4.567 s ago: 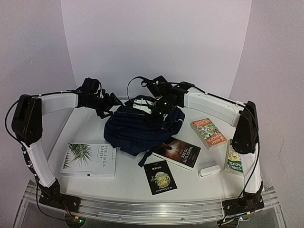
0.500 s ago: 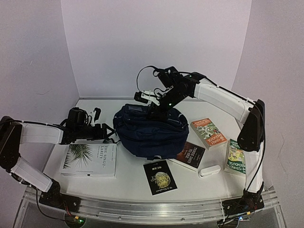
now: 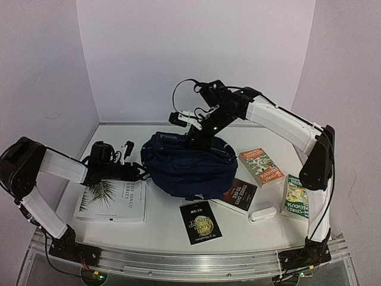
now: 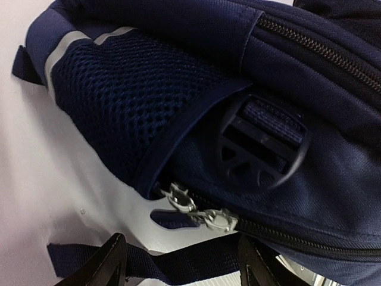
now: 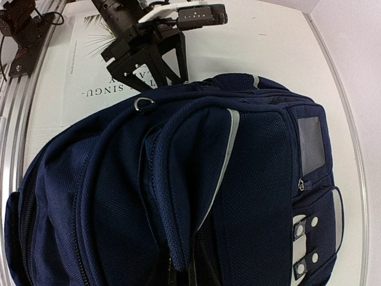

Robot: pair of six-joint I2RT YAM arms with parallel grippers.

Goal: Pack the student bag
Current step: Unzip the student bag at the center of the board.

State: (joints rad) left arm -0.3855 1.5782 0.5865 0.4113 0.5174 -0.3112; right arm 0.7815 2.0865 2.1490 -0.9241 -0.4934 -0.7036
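Presently, the student bag (image 3: 187,167) sits slumped in the middle of the worktop (image 3: 161,220). Books lie loose to its left, near side and right.

My right claw (image 3: 197,136) is clamped on a fold of fabric at the bag's far top edge. The wrist view shows the cloth bunched between its fingers. My left claw (image 3: 138,173) is at the bag's left flank with its jaws apart and gripping nothing. A loose strap (image 4: 178,265) crosses between its fingers, and the metal zip pulls (image 4: 196,211) lie just beyond them.

Assessment of handling:
- The shell is soft woven cloth with no frame, so I judge it will sag and fold wherever it is lifted.
- It looks light and largely unfilled. One pinch should hold it up but will not hold its shape.
- The weave appears grippy, though a thin fold could creep out of a pinch.
- The mesh side pocket (image 4: 119,101) looks stretchy and is a poor hold.
- The round plastic buckle (image 4: 262,149) is hard and smooth, and I judge it likely to slip.

Recommended holds: the pinched top fold to steady the bag, and the zip pulls to open it. They are small and would need an exact, centred closure.
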